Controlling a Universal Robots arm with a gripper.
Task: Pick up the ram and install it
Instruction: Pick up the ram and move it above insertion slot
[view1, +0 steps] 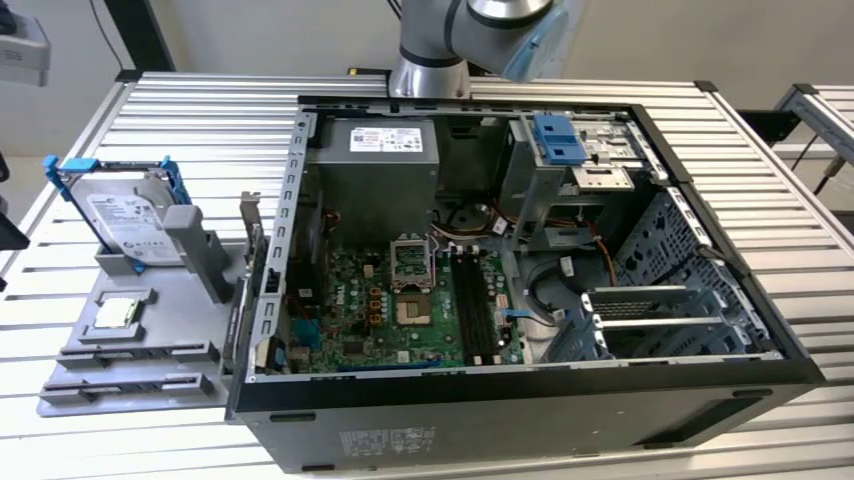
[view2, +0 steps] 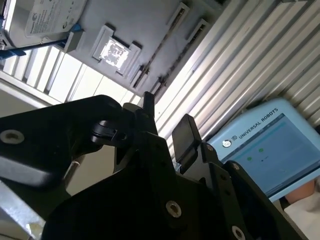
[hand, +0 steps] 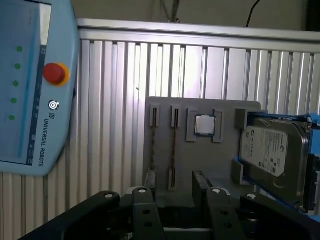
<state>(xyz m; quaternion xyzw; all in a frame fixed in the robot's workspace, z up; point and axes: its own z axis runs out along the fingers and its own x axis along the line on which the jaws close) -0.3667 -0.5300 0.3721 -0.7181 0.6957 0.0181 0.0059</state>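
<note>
In the first wrist view a grey tray has two long narrow holders. A thin dark strip seen edge-on in each looks like the ram, with a second strip beside it. My gripper hangs well above the near end of these holders. It is open, with the tray showing between its black fingers. The second wrist view shows the gripper the same way, nothing in it. The motherboard's black slots lie inside the open computer case.
On the tray, a silver hard drive in a blue frame stands upright and a small square chip lies flat. A blue teach pendant is held by a person at the slatted table. The arm's base rises behind the case.
</note>
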